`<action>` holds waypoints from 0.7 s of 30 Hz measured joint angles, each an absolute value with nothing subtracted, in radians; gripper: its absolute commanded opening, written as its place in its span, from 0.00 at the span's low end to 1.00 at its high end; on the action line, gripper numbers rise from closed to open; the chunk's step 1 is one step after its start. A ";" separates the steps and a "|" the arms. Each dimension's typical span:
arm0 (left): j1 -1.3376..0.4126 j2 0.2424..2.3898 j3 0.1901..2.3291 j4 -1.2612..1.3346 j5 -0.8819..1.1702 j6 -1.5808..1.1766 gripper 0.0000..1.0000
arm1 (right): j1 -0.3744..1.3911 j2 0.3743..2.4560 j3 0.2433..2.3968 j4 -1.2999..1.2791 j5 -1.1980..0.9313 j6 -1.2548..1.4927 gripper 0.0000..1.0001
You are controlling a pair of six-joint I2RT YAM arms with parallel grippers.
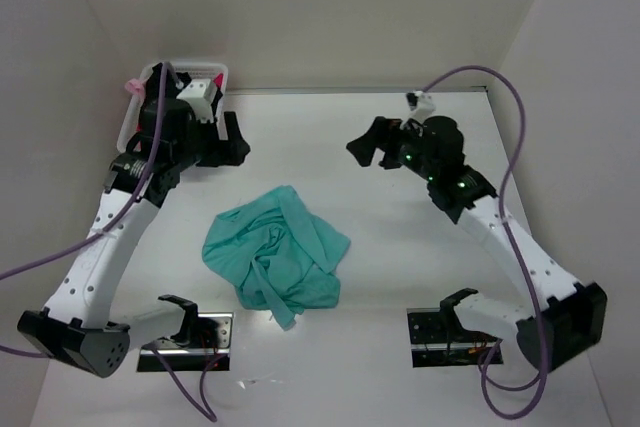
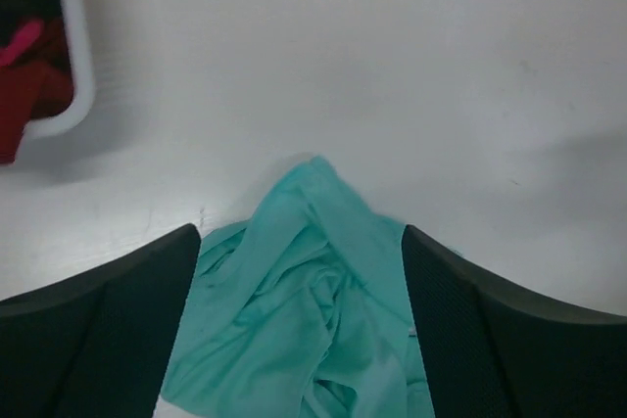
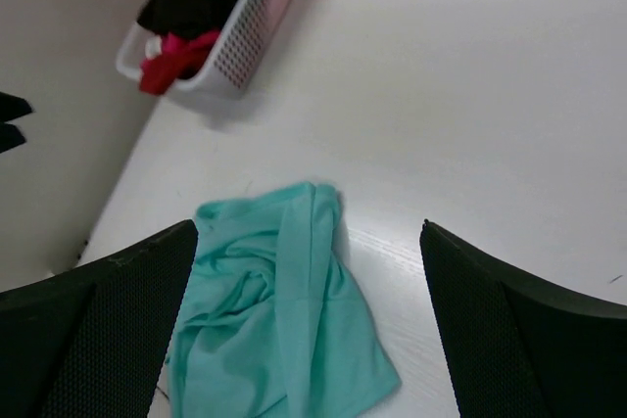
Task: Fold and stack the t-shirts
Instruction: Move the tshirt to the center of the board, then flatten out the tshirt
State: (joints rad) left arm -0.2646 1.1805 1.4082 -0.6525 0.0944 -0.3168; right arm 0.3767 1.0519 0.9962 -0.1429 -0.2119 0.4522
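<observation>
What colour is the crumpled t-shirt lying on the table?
The t-shirt is plain teal green with no pattern, and it shows best in the top external view.

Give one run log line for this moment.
teal shirt crumpled, unfolded | left gripper open, empty | right gripper open, empty | basket far left

T-shirt (image 1: 277, 252): soft matt cloth; table (image 1: 400, 237) smooth w/ slight sheen.

A white basket (image 3: 257, 28) with little holes in its side sits at the far left corner of the white surface (image 1: 390, 237), close to the wall (image 1: 300, 7).
</observation>
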 measured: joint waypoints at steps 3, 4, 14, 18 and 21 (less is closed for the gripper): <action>-0.265 1.093 1.306 -0.692 -0.045 -0.348 0.98 | 0.472 1.204 1.037 -0.153 -0.173 0.413 1.00; -0.265 1.055 1.281 -0.709 -0.085 -0.357 1.00 | 0.503 1.256 1.060 -0.161 -0.163 0.398 1.00; -0.264 0.879 1.184 -0.727 -0.185 -0.423 1.00 | 0.601 1.702 1.215 -0.173 -0.199 0.304 1.00; -0.265 0.881 1.138 -0.736 -0.178 -0.427 1.00 | 0.673 1.806 1.263 -0.196 -0.199 0.276 1.00; -0.264 0.884 1.127 -0.740 -0.178 -0.427 1.00 | 0.745 1.877 1.309 -0.195 -0.199 0.262 0.99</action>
